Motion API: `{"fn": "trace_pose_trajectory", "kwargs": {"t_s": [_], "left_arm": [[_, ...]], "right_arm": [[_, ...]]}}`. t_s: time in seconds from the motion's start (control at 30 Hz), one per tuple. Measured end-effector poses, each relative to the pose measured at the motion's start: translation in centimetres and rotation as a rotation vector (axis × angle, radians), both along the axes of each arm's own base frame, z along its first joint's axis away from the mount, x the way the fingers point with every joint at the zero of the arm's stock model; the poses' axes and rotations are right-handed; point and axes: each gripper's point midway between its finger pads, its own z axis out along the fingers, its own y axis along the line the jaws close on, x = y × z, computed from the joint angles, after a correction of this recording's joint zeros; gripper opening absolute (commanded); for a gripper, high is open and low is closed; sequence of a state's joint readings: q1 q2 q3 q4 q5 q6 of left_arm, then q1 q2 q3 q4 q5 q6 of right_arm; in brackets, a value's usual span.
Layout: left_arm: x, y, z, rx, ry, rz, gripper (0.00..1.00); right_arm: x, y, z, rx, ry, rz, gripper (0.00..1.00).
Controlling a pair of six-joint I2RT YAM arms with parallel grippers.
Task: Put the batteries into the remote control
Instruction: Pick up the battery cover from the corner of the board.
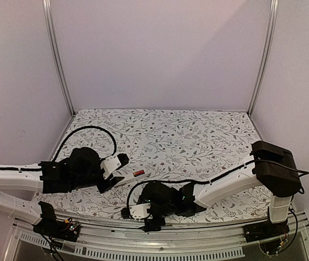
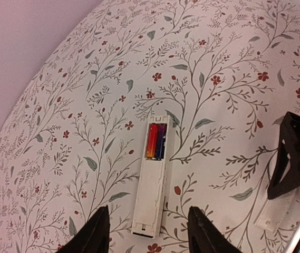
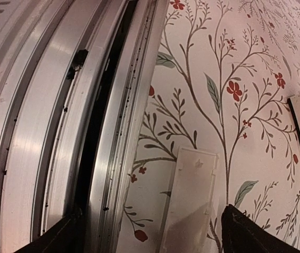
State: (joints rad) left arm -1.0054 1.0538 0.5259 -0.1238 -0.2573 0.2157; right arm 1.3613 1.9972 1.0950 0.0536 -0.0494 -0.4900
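The remote control [image 2: 151,195] lies back side up on the flowered cloth, and its battery bay is uncovered. Two batteries [image 2: 156,141], one red-orange and one dark blue, sit side by side in the bay. My left gripper [image 2: 148,224] is open, and its fingers stand apart on either side of the remote's near end. From above, the remote [image 1: 134,175] lies just right of the left gripper [image 1: 119,171]. The flat white cover strip [image 3: 189,200] lies on the cloth between the fingers of my open right gripper [image 3: 152,234], by the table's near edge.
An aluminium rail [image 3: 49,132] runs along the near table edge, right beside the cover strip. The right gripper [image 2: 297,158] shows at the right edge of the left wrist view. White walls and metal posts [image 1: 56,60] enclose the table.
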Motion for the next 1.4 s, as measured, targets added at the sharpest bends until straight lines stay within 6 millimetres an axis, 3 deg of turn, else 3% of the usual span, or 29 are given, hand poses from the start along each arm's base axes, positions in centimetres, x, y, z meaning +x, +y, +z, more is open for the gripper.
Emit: {"fn": "trace_pose_trajectory", "kwargs": {"t_s": [0.1, 0.3, 0.7, 1.03, 1.4], "left_arm": [[0.0, 0.0, 0.0, 0.0, -0.001, 0.002, 0.5], [0.0, 0.0, 0.0, 0.001, -0.001, 0.002, 0.5], [0.1, 0.0, 0.4, -0.013, -0.011, 0.003, 0.5], [0.1, 0.0, 0.5, -0.01, -0.016, -0.001, 0.5], [0.1, 0.0, 0.9, -0.024, -0.022, -0.003, 0.5]], "right_arm": [[0.4, 0.5, 0.0, 0.004, -0.01, -0.012, 0.91], [1.1, 1.2, -0.2, 0.005, -0.034, -0.036, 0.8], [0.7, 1.8, -0.5, 0.009, -0.018, -0.055, 0.4], [-0.2, 1.0, -0.2, 0.01, 0.012, -0.064, 0.25], [-1.1, 0.5, -0.1, -0.004, 0.002, -0.073, 0.21]]}}
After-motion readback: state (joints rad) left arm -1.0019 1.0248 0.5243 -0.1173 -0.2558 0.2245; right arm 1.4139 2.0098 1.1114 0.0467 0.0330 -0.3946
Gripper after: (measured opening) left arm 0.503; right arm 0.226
